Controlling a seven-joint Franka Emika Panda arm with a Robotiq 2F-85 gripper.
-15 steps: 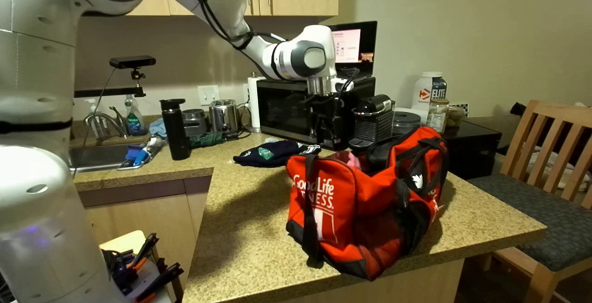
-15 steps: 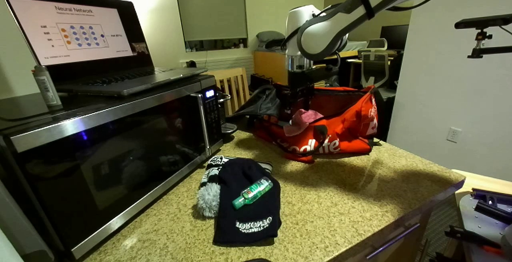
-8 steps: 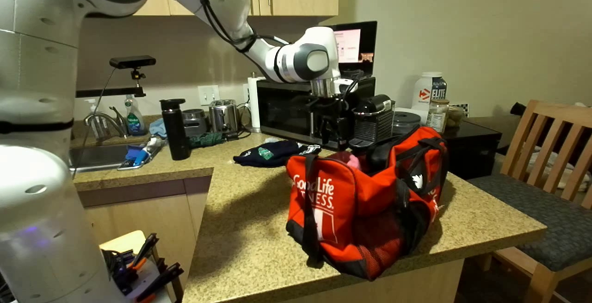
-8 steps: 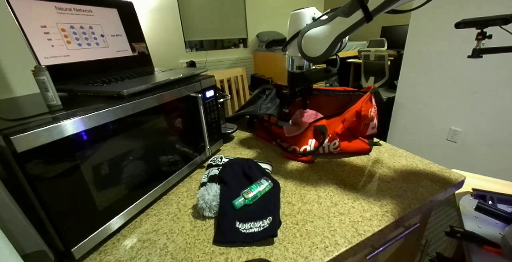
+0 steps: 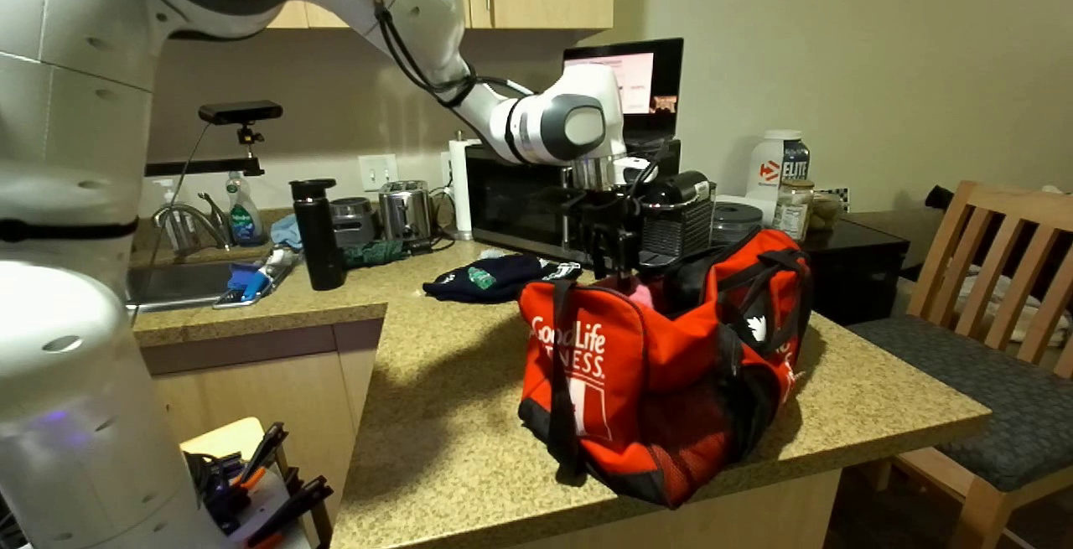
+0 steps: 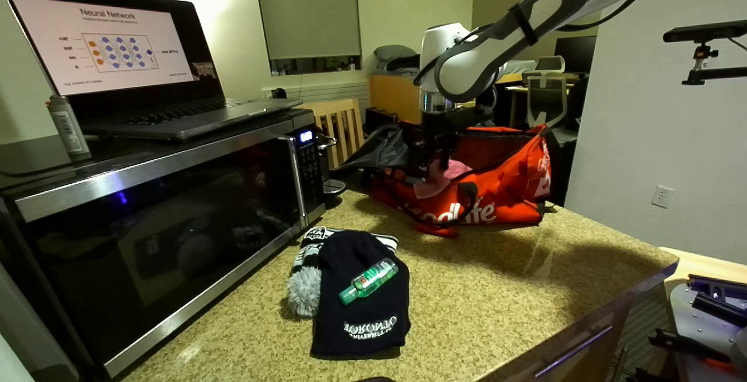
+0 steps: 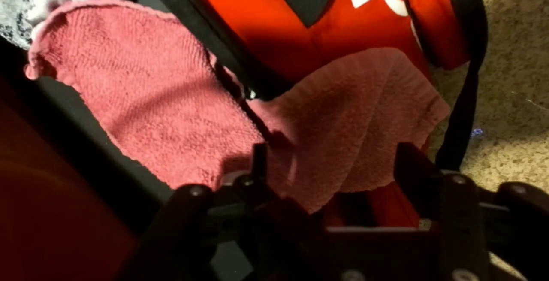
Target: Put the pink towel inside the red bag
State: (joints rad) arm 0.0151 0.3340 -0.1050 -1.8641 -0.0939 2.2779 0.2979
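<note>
The pink towel (image 7: 158, 92) lies draped over the red bag's edge, one part in the opening and one part hanging outside. It also shows in both exterior views (image 6: 458, 168) (image 5: 642, 294). The red bag (image 5: 683, 356) stands unzipped on the counter, with its opening facing up; it also shows in the other views (image 6: 508, 195) (image 7: 253, 10). My gripper (image 7: 330, 156) is open, pointing down, with its fingers apart over the towel's fold at the bag's edge. In the exterior views the gripper (image 5: 614, 268) (image 6: 433, 161) is at the bag's rim. Whether the fingertips touch the towel cannot be told.
A microwave (image 6: 175, 242) with a laptop (image 6: 111, 49) on it stands behind the bag. A coffee machine (image 5: 675, 218) is close beside the bag. A navy hat (image 6: 362, 312) with a green bottle (image 6: 369, 281) on it lies on the counter (image 6: 496, 288).
My gripper has moved down, and slightly right in an exterior view, to the towel at the bag's rim. The towel and bag look unmoved.
</note>
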